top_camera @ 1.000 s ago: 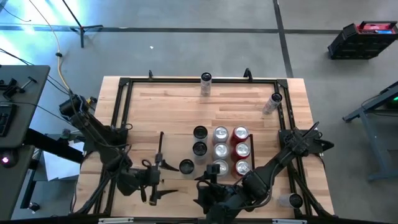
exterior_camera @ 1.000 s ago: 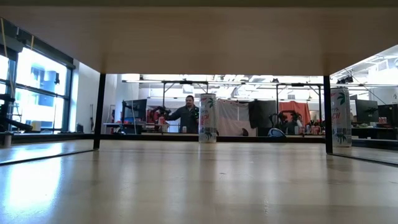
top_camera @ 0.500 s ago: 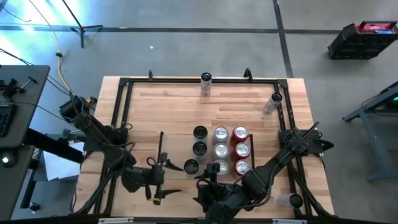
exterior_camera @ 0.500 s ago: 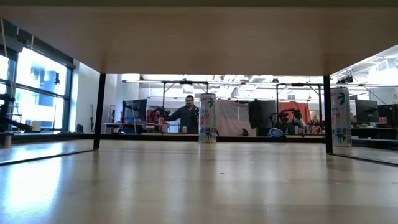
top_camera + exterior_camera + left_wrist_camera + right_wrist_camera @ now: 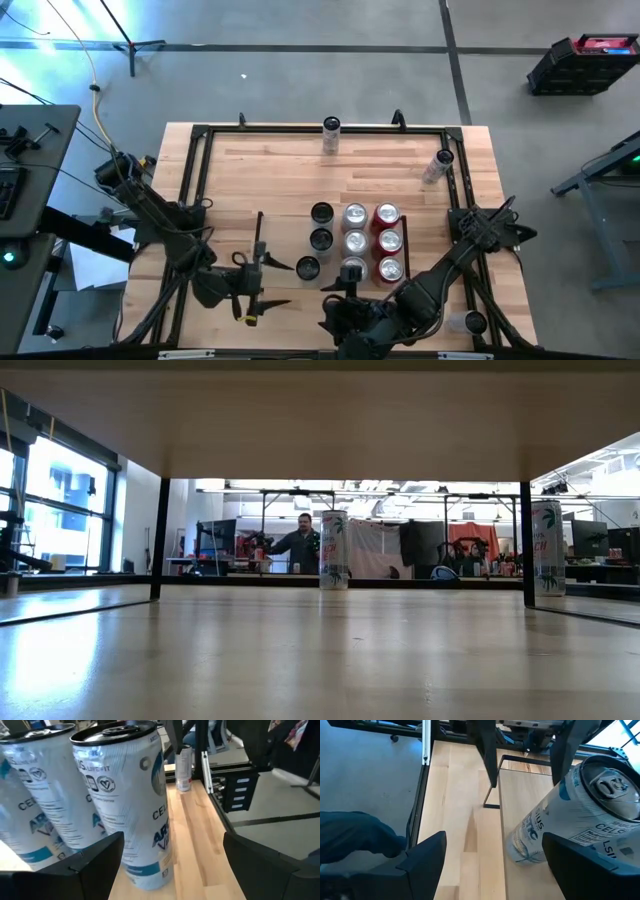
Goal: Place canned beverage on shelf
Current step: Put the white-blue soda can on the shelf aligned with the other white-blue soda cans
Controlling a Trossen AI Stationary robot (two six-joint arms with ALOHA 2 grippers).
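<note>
Near tabletop's front edge: left gripper (image 5: 268, 277) wide open just short of black-topped can (image 5: 307, 267), apparently untouched; right gripper (image 5: 347, 293) open, empty. Label partly reads "CEL".

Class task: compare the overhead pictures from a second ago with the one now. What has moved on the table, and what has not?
The black-topped can just beyond the left gripper fingers slid right, toward the shelf's can rows. The right gripper barely moved, still partly covering the silver can. Both grippers are open. The other cans kept their places.

White can (image 5: 570, 815): "CELS" partly legible; other print unreadable.
</note>
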